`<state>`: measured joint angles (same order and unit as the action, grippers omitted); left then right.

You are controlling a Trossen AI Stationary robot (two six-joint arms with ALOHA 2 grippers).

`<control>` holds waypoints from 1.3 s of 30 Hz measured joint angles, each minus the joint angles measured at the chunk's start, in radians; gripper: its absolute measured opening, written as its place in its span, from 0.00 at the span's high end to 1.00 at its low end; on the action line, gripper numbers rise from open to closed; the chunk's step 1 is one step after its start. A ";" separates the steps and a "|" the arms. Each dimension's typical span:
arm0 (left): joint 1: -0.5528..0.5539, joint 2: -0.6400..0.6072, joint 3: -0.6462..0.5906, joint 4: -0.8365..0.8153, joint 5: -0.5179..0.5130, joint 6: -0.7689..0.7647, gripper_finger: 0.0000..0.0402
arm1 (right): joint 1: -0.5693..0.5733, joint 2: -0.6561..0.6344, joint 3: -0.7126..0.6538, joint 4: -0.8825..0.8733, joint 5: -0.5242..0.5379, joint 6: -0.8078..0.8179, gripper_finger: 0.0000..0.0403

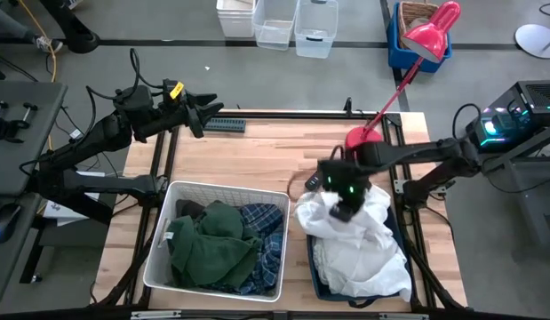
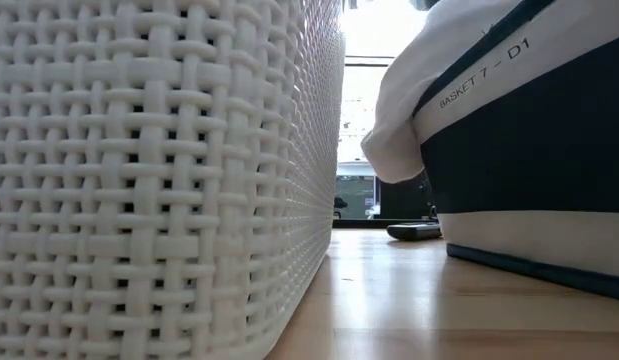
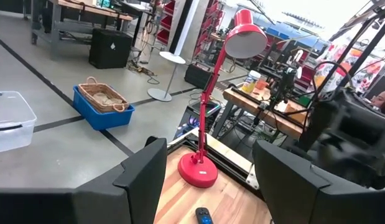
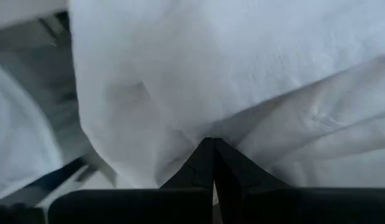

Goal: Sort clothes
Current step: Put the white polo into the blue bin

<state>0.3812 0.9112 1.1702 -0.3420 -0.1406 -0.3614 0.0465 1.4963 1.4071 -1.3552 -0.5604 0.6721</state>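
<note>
Risk is sitting at the far left rim of the navy bin (image 1: 315,274), where the white pieces (image 1: 363,240) are bulging over — a lift could drag them out. The right gripper (image 1: 343,212) is pinching white cloth, fingers closed; the left gripper (image 1: 206,114) is waiting part open at the table's far left. The heap is running lengthwise near to far — no clear pointing end.

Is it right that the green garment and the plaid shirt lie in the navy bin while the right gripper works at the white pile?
Not quite. The high view shows the green garment and plaid shirt in the white woven bin. The navy bin holds the white pile, where the right gripper is.
</note>
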 joint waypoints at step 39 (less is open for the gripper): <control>0.000 0.084 0.000 -0.005 0.034 -0.053 0.43 | 0.768 0.211 -0.523 0.924 0.080 1.025 1.00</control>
<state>0.3809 0.9955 1.1702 -0.3469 -0.1066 -0.4140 0.8144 1.7069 0.8841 -0.4314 -0.4808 1.6972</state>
